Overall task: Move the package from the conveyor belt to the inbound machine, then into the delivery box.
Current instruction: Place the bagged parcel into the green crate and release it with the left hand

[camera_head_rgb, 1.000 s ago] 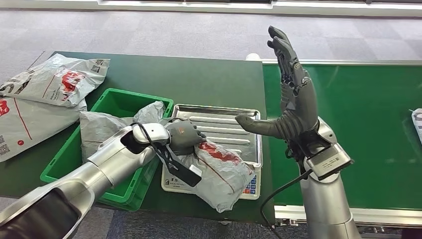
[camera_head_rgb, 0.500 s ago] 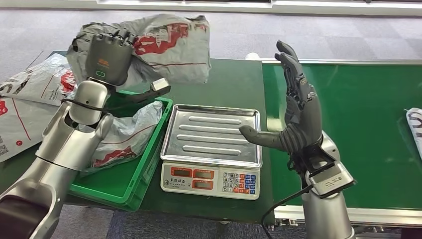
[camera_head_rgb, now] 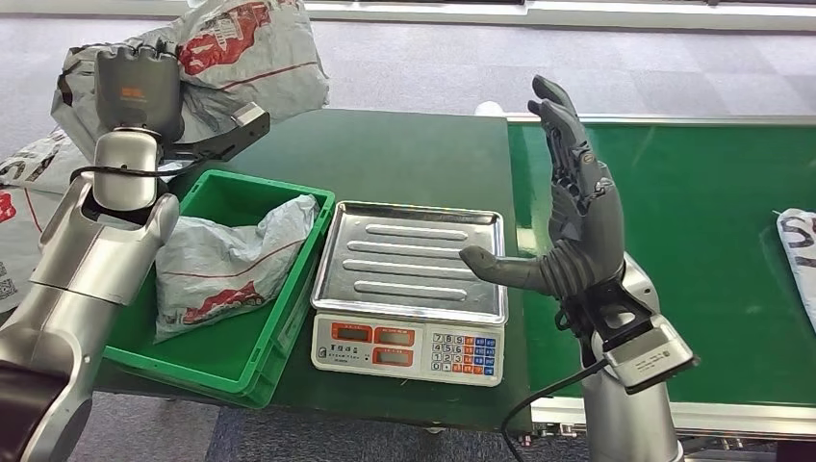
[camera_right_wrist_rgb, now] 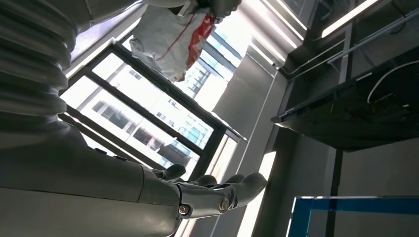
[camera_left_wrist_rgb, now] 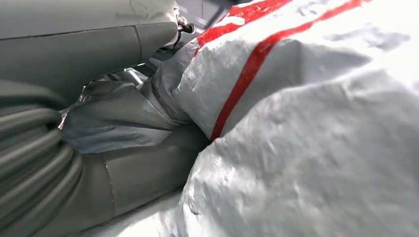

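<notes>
The conveyor belt (camera_head_rgb: pixel 674 250) fills the right side, and one parcel (camera_head_rgb: pixel 799 252) lies at its far right edge. Left of it is the dark green table (camera_head_rgb: pixel 404 159), which carries the weighing scale (camera_head_rgb: pixel 412 289) (I judge this to be the inbound machine) with a bare steel tray, and the green delivery box (camera_head_rgb: pixel 236 351), where one grey bag (camera_head_rgb: pixel 226 265) lies already.

The step in hand looks like the last one, from scale to the parcel pile at the far left. The left hand (camera_head_rgb: pixel 135 91) grips the package (camera_head_rgb: pixel 236 48) and holds it high, above the far left corner of the box and beyond its rim. The right hand (camera_head_rgb: pixel 573 207) stands upright over the seam between belt and table, fingers spread, holding nothing.

The next move calls for bringing the package down over that pile, then letting go. The near half of the box has open room; the bag lies across the middle.
</notes>
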